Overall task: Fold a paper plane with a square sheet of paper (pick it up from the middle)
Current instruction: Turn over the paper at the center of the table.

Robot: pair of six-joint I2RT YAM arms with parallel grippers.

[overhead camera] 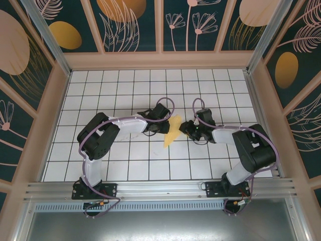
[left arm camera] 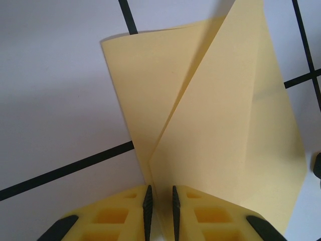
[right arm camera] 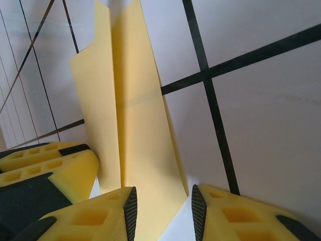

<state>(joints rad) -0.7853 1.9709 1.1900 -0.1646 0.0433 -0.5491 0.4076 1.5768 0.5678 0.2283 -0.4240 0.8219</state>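
a: where's the top camera?
b: high behind the arm bases, facing down over the whole tiled table.
a: the wrist ones?
b: low, very close, looking out past their own fingers. all three share the yellow paper.

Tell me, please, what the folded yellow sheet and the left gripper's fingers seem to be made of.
Folded yellow sheet: thin matte paper, holding sharp creases. Left gripper's fingers: likely matte yellow foam or soft plastic with moulded pockets; black pads, perhaps rubber.
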